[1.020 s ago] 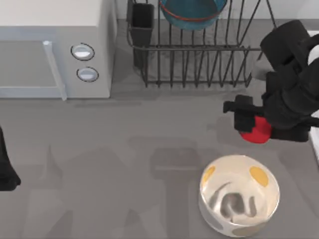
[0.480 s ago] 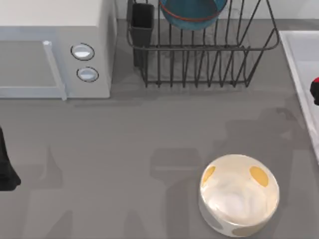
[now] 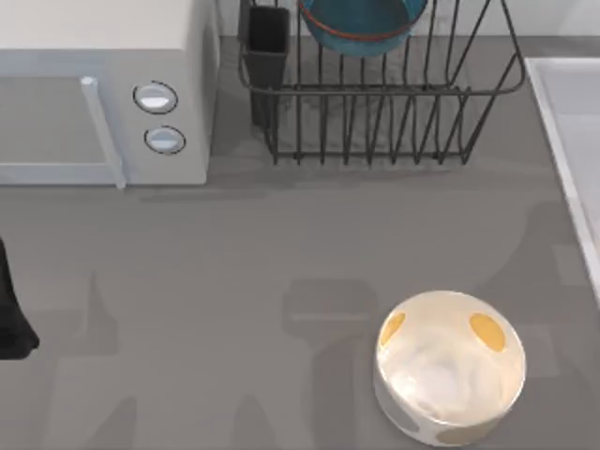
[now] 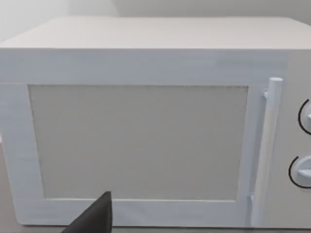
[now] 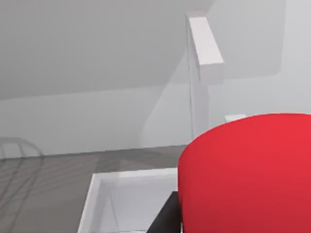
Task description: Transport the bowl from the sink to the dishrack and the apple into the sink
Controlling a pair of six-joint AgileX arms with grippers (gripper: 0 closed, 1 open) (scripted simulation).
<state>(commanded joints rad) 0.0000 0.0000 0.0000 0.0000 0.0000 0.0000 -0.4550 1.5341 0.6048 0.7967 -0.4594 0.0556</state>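
Teal-blue bowl (image 3: pixel 362 25) is already sitting in the dishrack (image 3: pixel 394 103), up at the back of the table in the top view, with the rack's dark cutlery cup (image 3: pixel 267 42) at its left corner. Sink (image 3: pixel 567 141) is at the table's right edge, just its pale rim and a bit of basin poking in.

The right wrist view has the apple (image 5: pixel 248 174) huge and red right up against the camera, with the sink (image 5: pixel 126 201) basin below and behind it. Looks like the right gripper has the apple clamped, since a dark bit of finger (image 5: pixel 165 221) sits right against it.

Left arm (image 3: pixel 11 319) is parked at the table's left edge, facing the white microwave (image 4: pixel 146 131); can't tell whether its fingers are apart or together.

The white bowl with orange spots (image 3: pixel 450 375) sits on the grey table (image 3: pixel 281 281) near the front, well apart from the rack.
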